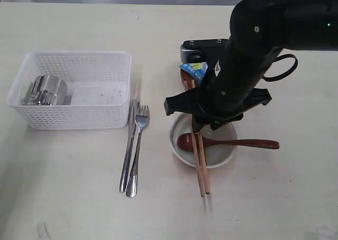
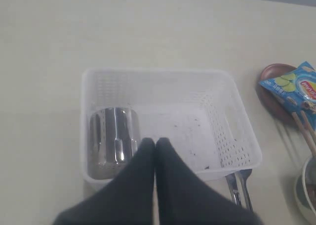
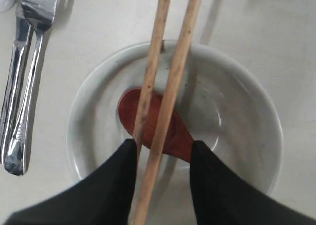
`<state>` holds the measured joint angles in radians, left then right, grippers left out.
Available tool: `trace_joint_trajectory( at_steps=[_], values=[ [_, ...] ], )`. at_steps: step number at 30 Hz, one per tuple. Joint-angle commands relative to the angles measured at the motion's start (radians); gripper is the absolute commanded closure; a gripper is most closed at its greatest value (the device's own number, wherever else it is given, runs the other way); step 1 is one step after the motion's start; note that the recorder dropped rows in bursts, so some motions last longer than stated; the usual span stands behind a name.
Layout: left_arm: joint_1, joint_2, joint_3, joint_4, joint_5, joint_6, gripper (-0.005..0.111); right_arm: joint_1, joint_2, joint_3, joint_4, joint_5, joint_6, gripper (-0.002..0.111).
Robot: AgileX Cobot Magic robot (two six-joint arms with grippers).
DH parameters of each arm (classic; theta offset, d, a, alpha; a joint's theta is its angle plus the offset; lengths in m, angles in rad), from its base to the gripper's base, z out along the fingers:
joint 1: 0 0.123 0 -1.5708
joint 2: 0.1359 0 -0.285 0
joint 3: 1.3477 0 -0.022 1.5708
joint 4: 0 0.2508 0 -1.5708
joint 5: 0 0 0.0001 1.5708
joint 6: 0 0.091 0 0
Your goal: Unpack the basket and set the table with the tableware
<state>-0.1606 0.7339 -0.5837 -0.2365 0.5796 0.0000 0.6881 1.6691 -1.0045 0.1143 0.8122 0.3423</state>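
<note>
The chopsticks (image 3: 173,81) lie across the bowl (image 1: 224,153) near the middle of the table (image 1: 68,187). In the exterior view their long axis runs from far to near, leaning slightly right toward the camera. Their far ends point at the plate (image 2: 270,72) and their near ends rest on the table past the bowl's near rim. They are two thin sticks of pale, speckled wood, side by side and nearly parallel. The right gripper (image 3: 162,147) hangs over the bowl with its black fingers apart on either side of the pair. Light shows between the sticks and one finger (so they are straddled, not pinched). Beneath them sits the reddish-brown spoon (image 1: 248,143), its head in the pale grey-green bowl and its handle pointing right over the rim. The steel knife (image 1: 128,150) and fork (image 1: 138,145) lie touching each other just right of the basket (image 1: 74,116), handles toward the camera, the fork's tines pointing away. The white perforated basket holds a steel cup (image 1: 47,89) tipped on its side. The left gripper (image 2: 155,142) hovers back from the basket, on the camera's side, with its fingers pressed together, holding nothing. A blue chip bag (image 2: 296,89) rests on the brown plate.
</note>
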Motion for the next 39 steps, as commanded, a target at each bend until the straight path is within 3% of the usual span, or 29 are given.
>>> trace_joint_trajectory(
  at_steps=[1,17,22,39],
  values=[
    [-0.001,-0.002,0.007,-0.007,-0.001,0.0,0.107,0.001,0.001,-0.007,-0.011,-0.007,0.018,0.073],
    [-0.001,-0.002,0.007,-0.007,-0.001,0.0,0.107,0.04,0.003,-0.007,-0.053,-0.04,0.06,0.072],
    [-0.001,-0.002,0.007,-0.007,-0.001,0.0,0.107,0.04,0.012,-0.007,-0.048,-0.035,0.065,0.056],
    [-0.001,-0.002,0.007,-0.007,-0.003,0.0,0.107,0.04,0.06,-0.007,-0.044,-0.038,0.062,0.057]
  ],
)
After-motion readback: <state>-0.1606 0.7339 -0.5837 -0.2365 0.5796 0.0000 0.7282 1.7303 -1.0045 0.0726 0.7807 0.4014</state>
